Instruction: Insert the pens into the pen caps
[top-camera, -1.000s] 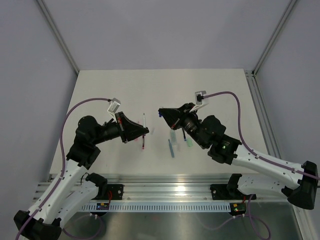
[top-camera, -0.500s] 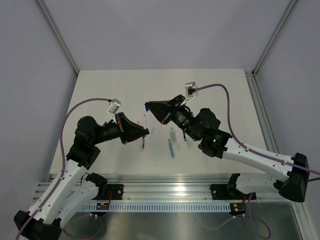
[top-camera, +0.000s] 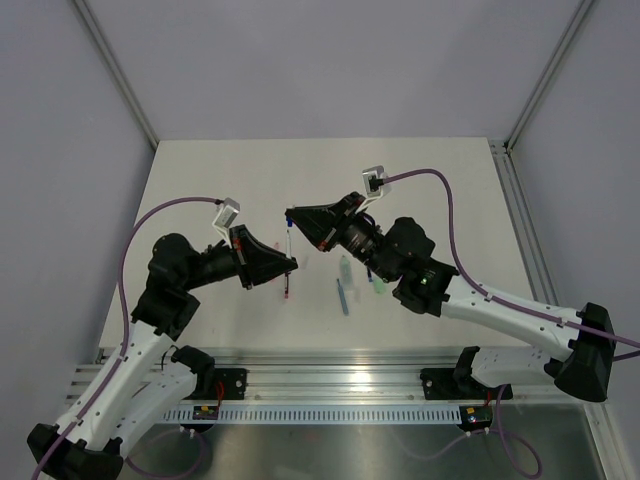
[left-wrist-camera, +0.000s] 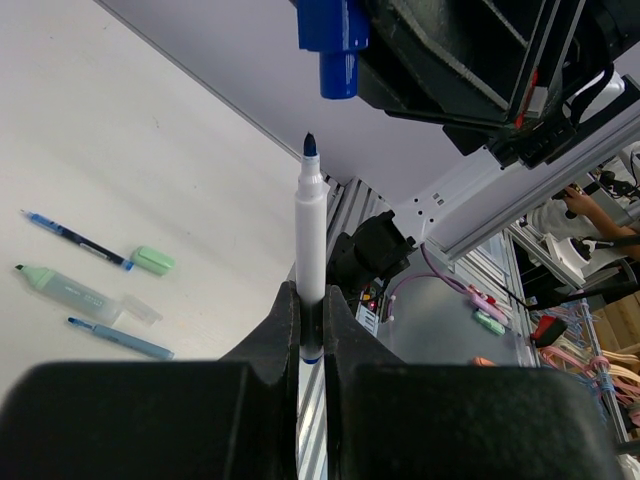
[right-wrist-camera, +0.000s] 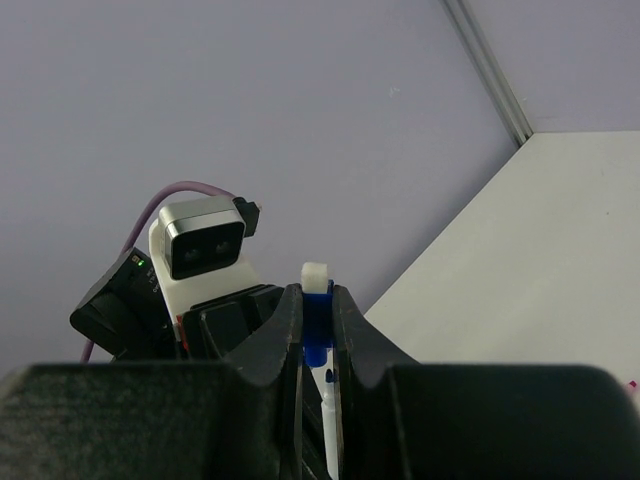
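**Left arm.** The left gripper (left-wrist-camera: 311, 300) is clenched on the white pen (left-wrist-camera: 311, 225). Its fingers clamp the lower part of the barrel. In the left wrist view the pen stands straight up out of the jaws, with its dark blue tip uppermost and uncovered.

**Right arm.** The right gripper (top-camera: 291, 215) is clenched on the blue cap (left-wrist-camera: 335, 45). In the right wrist view the cap is pinched between both fingers. In the left wrist view the narrower end of the cap faces down toward the pen tip.

**Pen and cap.** The tip and the cap are apart, with a small gap between them. In the left wrist view the tip lies just below the end of the cap and slightly to its left. The pen is not yet in the cap. From above, the two grippers meet nose to nose over the middle of the table (top-camera: 200, 180). The pen runs from the left gripper toward the far side, and the cap is at its far end.

**Items lying on the table.**
- A red pen (top-camera: 286, 288) lies just on the near side of the left gripper.
- A teal pen (top-camera: 342, 297) lies beside the right arm.
- A pale green marker (top-camera: 346, 268) lies just beyond the teal pen, with a clear cap (left-wrist-camera: 140, 308) at one end. Whether the two touch cannot be told.
- A thin blue pen (left-wrist-camera: 75, 240) lies with a green cap (left-wrist-camera: 152, 260) just beside its end.
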